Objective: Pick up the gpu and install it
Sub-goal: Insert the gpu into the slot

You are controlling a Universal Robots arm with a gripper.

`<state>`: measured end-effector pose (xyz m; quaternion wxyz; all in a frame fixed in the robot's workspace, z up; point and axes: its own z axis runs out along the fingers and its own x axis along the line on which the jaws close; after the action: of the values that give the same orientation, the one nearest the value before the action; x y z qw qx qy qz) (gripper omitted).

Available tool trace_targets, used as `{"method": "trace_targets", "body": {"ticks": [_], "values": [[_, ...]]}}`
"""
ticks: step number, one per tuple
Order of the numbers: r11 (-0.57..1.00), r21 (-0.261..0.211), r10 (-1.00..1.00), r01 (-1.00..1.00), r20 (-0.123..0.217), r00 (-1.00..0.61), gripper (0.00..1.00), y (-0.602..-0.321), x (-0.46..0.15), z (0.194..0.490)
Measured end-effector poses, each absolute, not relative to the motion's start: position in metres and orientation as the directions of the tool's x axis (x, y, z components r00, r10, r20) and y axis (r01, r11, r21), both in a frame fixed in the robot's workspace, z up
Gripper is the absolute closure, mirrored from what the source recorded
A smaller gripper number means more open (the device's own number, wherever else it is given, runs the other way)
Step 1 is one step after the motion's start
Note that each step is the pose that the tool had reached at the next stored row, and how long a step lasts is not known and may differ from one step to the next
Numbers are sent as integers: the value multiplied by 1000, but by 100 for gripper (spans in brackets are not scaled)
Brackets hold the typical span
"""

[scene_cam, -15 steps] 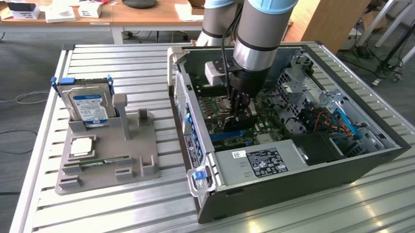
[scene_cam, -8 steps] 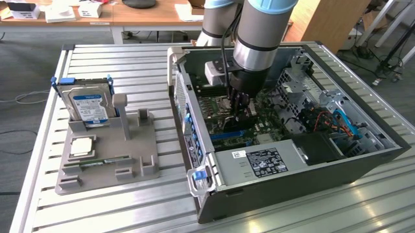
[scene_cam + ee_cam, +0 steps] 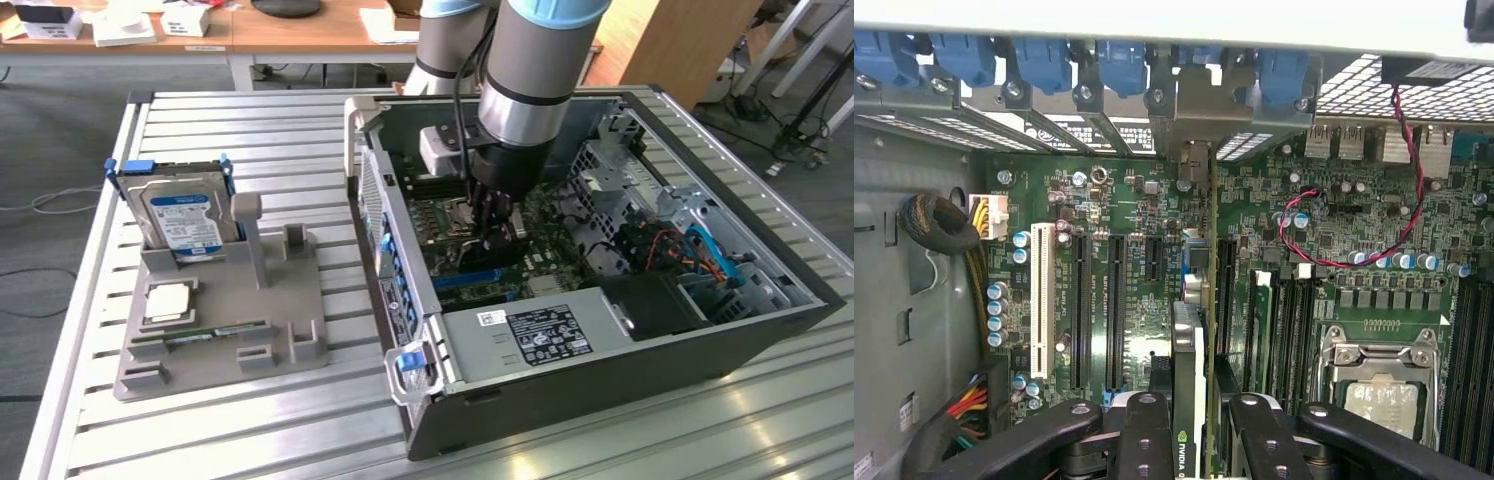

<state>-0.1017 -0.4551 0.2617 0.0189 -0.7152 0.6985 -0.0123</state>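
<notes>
Claw (image 3: 1199, 425) is holding the gpu (image 3: 1191, 340), with one black finger pressing on each flat side of the card. The fingers are sitting at a narrow gap, just as wide as the thin card between them.

In the exterior view the claw (image 3: 491, 225) is reaching down deep inside the open computer case (image 3: 747, 330). The gpu is standing on its thin edge, right over the green motherboard (image 3: 1104, 250). It is lying in line with the long black slots there. Its metal end is pointing at the back wall of the case, under the row of blue clips (image 3: 1044, 60). The shiny processor socket (image 3: 1384, 370) is sitting near the card, on one side of it.

So the picking up looks done, and the card is looking lined up with its place. I cannot tell if it is pushed all the way down into a slot. The claw is gripping it, so letting go is not done yet.

Further out, on the exterior view's left, a grey holder (image 3: 267, 330) is resting on the desk (image 3: 267, 120), well apart from the gpu. It is carrying the hard drive (image 3: 184, 220) with the blue label and a slim green memory stick (image 3: 220, 330).
</notes>
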Motion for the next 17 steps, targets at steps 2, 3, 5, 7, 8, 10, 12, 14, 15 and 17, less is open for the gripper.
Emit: {"method": "trace_targets", "body": {"ticks": [2, 3, 5, 7, 8, 10, 12, 14, 15, 17], "values": [[-23, -44, -1000, -999, -9, 24, 73, -455, -102, 262], [-23, -44, -1000, -999, -9, 24, 73, -455, -102, 262], [-23, -44, -1000, -999, -9, 24, 73, -455, -102, 262], [-23, -44, -1000, -999, -9, 24, 73, -455, -102, 262], [-23, -44, -1000, -999, -9, 24, 73, -455, -102, 262], [-23, -44, -1000, -999, -9, 24, 73, -455, -102, 262], [-23, -45, -1000, -999, -9, 24, 73, -455, -102, 262], [-23, -47, -1000, -999, -9, 24, 73, -455, -102, 262], [-23, -48, -1000, -999, -9, 24, 73, -455, -102, 262], [-23, -49, -1000, -999, -9, 24, 73, -455, -102, 262]]}}
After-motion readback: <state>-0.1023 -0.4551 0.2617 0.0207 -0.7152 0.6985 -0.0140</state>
